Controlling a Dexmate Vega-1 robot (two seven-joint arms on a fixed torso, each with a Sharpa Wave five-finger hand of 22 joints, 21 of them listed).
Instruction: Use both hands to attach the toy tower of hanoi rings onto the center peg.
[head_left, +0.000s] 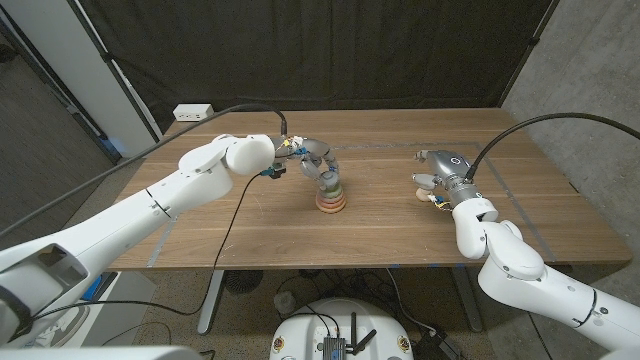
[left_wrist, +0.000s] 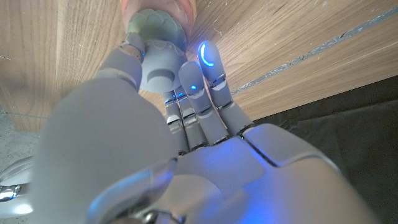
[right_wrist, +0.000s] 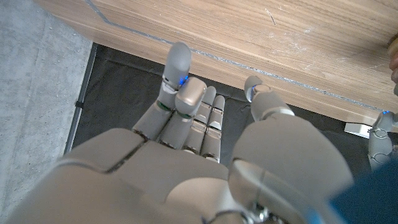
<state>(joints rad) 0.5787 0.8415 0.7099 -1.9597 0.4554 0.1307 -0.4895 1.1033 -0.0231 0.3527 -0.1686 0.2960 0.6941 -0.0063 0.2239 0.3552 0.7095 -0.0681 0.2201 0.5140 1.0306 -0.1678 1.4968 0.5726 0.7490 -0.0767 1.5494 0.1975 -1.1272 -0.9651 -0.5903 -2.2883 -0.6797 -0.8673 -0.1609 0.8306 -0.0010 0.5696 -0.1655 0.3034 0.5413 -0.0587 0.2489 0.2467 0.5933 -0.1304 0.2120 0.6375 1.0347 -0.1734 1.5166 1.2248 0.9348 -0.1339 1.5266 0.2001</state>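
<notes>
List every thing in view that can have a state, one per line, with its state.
Stack of pastel toy rings on the peg: upright on the table, several rings already on.
Pale green top ring: at the stack's top, under the left hand's fingertips.
Left hand: over the stack, fingers holding a grey piece at its top.
Right hand: open, holding nothing, apart from the stack.
White power strip: lying at the table's far left corner.
</notes>
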